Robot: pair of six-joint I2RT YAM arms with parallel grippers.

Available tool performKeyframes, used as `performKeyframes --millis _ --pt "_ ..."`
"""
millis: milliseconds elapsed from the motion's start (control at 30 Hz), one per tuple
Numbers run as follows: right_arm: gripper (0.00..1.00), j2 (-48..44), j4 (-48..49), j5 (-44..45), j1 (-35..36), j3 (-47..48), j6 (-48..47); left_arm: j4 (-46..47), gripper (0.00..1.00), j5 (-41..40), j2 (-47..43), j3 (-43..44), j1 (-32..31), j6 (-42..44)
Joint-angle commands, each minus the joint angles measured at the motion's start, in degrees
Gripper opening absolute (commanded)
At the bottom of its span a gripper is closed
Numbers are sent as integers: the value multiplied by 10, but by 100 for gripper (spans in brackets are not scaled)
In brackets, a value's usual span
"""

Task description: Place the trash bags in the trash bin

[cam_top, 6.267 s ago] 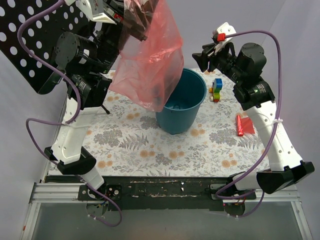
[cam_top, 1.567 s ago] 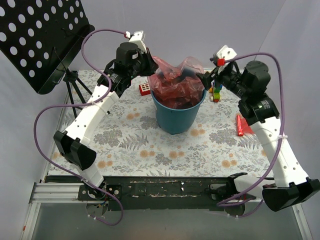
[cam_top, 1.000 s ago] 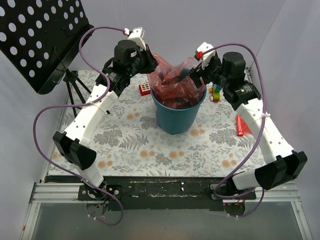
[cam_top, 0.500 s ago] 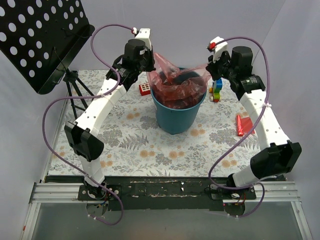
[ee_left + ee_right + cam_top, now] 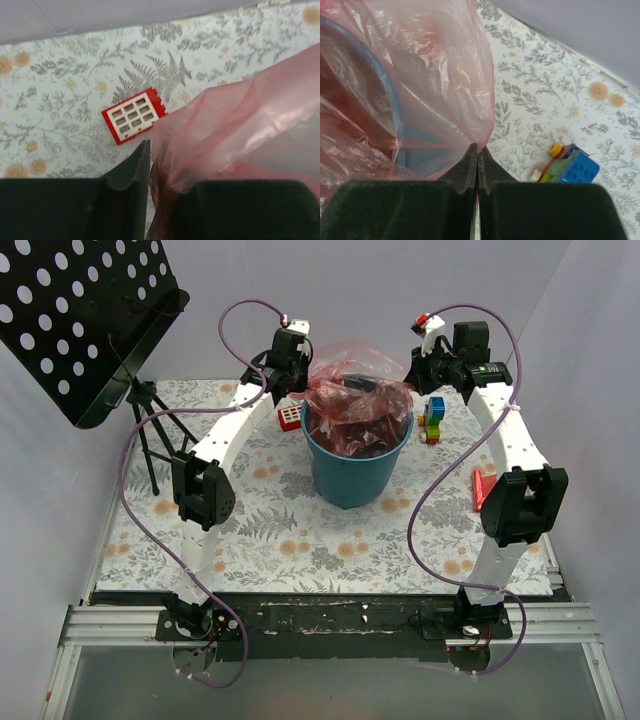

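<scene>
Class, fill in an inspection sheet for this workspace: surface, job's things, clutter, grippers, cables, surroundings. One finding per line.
Surface: table with a floral-patterned cover, lying flat.
Job's things: trash bag sits in the trash bin, its film bulging above the rim.
Clutter: red grid block left of the bin; coloured toy blocks and a red folded item to its right.
Grippers: left gripper is opening at the bag's edge and right gripper pinches it, on opposite sides.
Cables: purple cables loop loosely off both arms.
Surroundings: black perforated stand on a tripod at left; plain walls.
</scene>
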Motion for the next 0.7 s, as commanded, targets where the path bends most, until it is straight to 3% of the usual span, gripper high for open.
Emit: performKeyframes --millis 0,100,200,500,567,633,667 --pt "1 -13 -50 -40 0 15 2 -73 21 102 -66 -15 22 -32" --pt "1 -22 -66 -38 -3 -2 -1 -92 35 171 -106 -69 37 -37" --pt "1 -34 -84 -45 -7 -23 -10 -108 41 251 -141 -120 57 -30" --pt "1 -56 -149 -39 -15 -68 -40 -172 48 443 -174 -194 111 -45" --pt "14 -66 -160 -42 -15 -54 -40 -162 55 514 -186 -207 129 -58" --pt "36 -79 -166 -32 -16 -43 -47 -156 65 594 -191 -201 145 -60" --pt "42 -90 -160 -19 -17 -44 -41 -155 68 619 -191 -194 149 -60"
